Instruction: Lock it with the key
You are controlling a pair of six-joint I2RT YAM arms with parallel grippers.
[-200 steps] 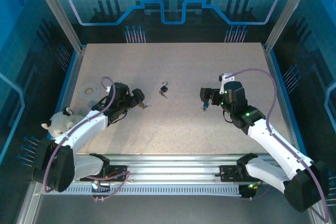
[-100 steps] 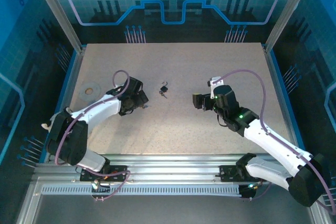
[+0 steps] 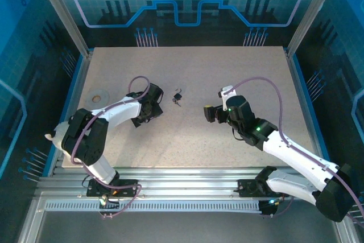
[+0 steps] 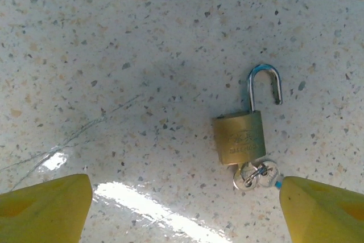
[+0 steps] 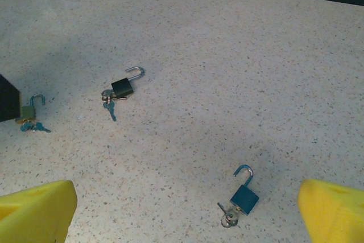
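Note:
A brass padlock point(image 4: 239, 138) lies flat on the speckled table, its shackle point(image 4: 265, 83) swung open and a key point(image 4: 256, 174) with a ring in its bottom. My left gripper point(image 4: 185, 214) hovers just above it, open, yellow fingertips point(image 4: 45, 209) wide apart and the key close to the right one. In the right wrist view that brass padlock point(image 5: 25, 112) is at the far left. A black padlock point(image 5: 122, 87) with keys lies mid-table, and a blue padlock point(image 5: 244, 198) with a key, shackle open, lies just ahead of my open right gripper point(image 5: 185, 214).
In the top view the black padlock point(image 3: 177, 98) sits between my left gripper point(image 3: 149, 106) and right gripper point(image 3: 213, 113). A pale flat disc point(image 3: 98, 95) lies at the left of the table. A blue rim point(image 3: 79, 83) and metal posts frame the tabletop.
The left gripper has turned and come down over the brass padlock, and its jaws have narrowed slightly. The right gripper has moved left toward the table's centre.

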